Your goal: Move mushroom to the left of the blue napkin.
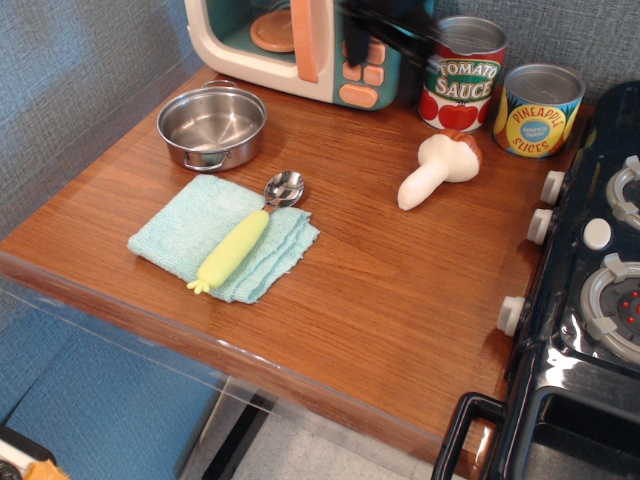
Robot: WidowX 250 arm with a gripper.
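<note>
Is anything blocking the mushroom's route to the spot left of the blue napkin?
Yes: the blue napkin, with a spoon on it, lies between the mushroom and that spot.
</note>
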